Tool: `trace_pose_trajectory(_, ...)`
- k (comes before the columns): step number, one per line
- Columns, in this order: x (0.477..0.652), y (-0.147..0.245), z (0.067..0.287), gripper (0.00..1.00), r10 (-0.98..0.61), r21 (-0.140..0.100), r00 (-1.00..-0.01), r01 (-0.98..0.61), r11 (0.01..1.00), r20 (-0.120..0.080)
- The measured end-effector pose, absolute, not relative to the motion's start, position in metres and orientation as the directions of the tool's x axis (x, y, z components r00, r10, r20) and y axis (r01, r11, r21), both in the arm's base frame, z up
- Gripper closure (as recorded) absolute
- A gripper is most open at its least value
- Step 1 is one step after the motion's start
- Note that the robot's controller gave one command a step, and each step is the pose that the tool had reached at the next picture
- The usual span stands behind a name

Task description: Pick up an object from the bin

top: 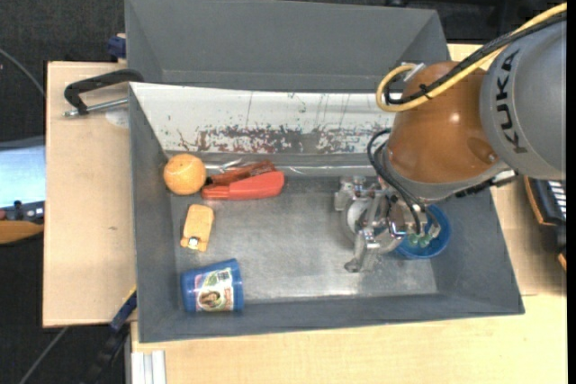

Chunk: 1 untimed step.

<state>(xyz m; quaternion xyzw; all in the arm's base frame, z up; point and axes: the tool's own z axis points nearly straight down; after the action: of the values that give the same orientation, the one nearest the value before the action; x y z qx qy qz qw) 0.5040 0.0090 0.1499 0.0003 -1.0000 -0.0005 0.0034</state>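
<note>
The end effector [359, 259] hung low over the bare floor in the right half of the bin [288, 252]; whether it was wide or narrow could not be told. Just beside it, toward the right wall, lay a blue round thing [430, 240], partly hidden by the wrist. Well apart, on the left side, lay an orange ball [184, 174] touching a red tool [246, 185], a small yellow block [198, 227] and a blue can [212, 288] on its side.
</note>
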Motion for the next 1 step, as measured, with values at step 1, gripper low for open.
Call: trace_pose_trajectory(1, 0.5059, 0.009, 0.1539, 0.0, 0.0, 0.001, -1.0, 0.0, 1.0, -0.001)
